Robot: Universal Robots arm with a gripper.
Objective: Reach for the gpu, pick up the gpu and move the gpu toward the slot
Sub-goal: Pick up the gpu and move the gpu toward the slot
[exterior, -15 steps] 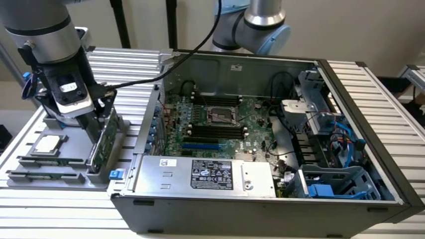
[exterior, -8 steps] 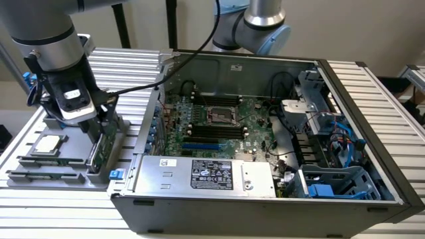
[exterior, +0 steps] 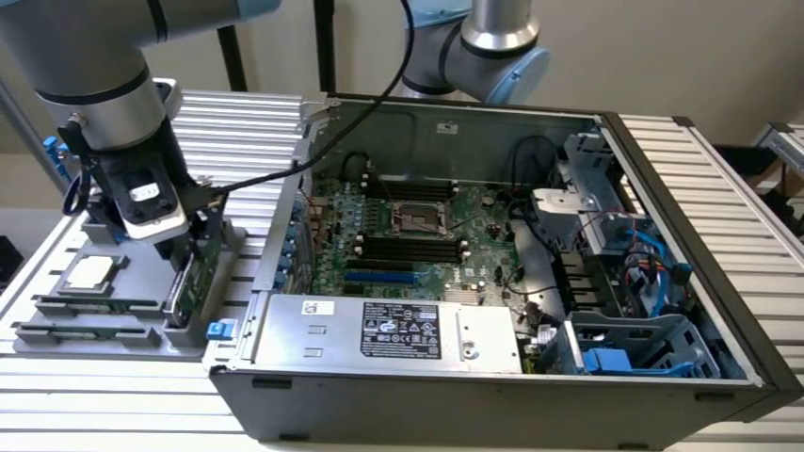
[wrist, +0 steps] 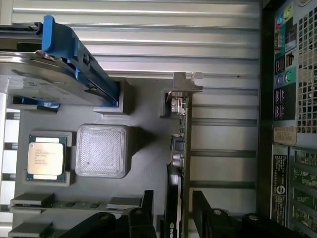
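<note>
The gpu is a thin green card standing on its edge in a grey parts tray at the exterior view's left. In the wrist view the gpu runs lengthwise, with its silver bracket at the far end. My gripper hangs right over the card. Its black fingers straddle the near end of the card, one on each side, with a gap to the board. My gripper is open. The blue slot lies on the motherboard inside the open computer case.
On the tray are a silver hard drive with blue rails, a processor chip, a grey ribbed block and memory sticks. The case's back panel rises close beside the tray. A power supply sits near the slot.
</note>
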